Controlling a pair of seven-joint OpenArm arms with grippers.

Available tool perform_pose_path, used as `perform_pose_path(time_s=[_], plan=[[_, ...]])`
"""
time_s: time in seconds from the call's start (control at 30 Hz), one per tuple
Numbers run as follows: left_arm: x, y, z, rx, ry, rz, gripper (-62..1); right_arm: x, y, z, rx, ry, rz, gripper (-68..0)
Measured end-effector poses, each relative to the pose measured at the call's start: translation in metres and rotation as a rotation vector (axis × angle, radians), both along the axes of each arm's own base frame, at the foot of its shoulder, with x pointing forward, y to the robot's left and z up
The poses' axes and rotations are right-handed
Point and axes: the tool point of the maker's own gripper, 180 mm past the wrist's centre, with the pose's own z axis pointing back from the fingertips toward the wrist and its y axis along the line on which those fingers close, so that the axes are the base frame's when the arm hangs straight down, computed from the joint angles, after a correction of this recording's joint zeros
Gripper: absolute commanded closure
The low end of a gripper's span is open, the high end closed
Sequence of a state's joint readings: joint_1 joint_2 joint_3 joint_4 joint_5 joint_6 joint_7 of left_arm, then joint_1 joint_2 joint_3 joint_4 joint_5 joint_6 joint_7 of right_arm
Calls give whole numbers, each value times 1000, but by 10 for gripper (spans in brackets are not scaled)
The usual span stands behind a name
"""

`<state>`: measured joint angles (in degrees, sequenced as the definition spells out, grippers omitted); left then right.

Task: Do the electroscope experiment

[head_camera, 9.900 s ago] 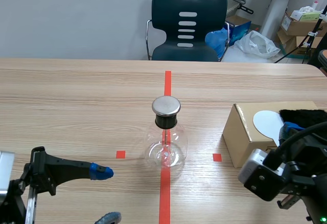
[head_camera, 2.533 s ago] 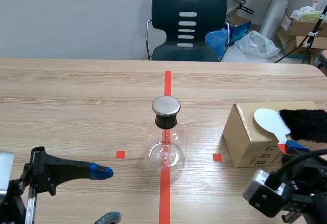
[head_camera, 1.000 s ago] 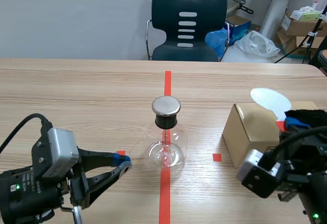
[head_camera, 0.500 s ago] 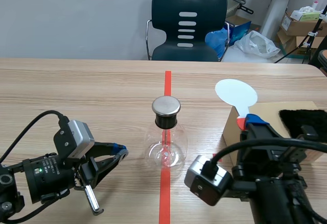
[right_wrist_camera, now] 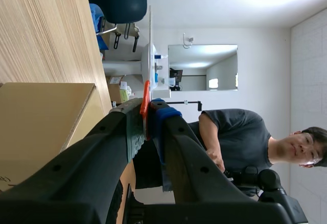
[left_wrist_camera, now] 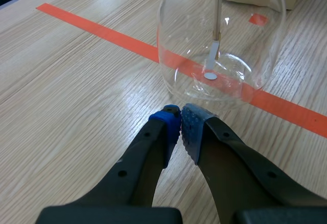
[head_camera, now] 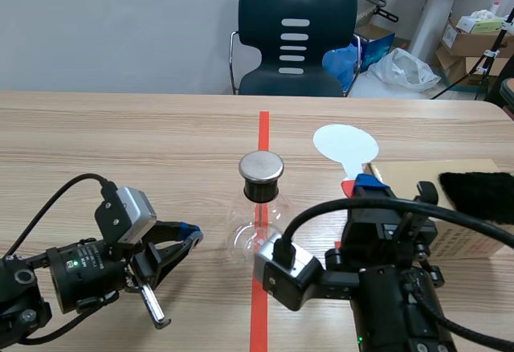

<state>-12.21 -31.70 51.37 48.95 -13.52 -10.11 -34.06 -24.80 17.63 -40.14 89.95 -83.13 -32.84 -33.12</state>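
The right hand point(head_camera: 363, 182), pinching the white paddle point(head_camera: 345, 145) by its red handle, now holds it off the box point(head_camera: 462, 235), raised near the electroscope point(head_camera: 259, 231), which stands mid-table point(head_camera: 120, 151) on the tape line. The left hand point(left_wrist_camera: 180, 124), pressed together, now sits at the flask's base. Presenting the paddle to the cap point(head_camera: 262, 165) looks next.

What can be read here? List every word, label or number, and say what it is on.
Box: dark print on its front face, too blurred to read.
Cartons behind the table: labels too small to read.
Flask and paddle: no text on either.
Nothing legible in either wrist view.
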Motion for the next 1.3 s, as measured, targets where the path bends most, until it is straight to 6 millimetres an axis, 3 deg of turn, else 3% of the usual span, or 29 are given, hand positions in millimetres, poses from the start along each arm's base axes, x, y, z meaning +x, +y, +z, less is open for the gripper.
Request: perform_pose_path(time_s=[1.3], plan=[[-1,0,-4,18,17,2,-55,0,0,-1,-6,7,1,-10]])
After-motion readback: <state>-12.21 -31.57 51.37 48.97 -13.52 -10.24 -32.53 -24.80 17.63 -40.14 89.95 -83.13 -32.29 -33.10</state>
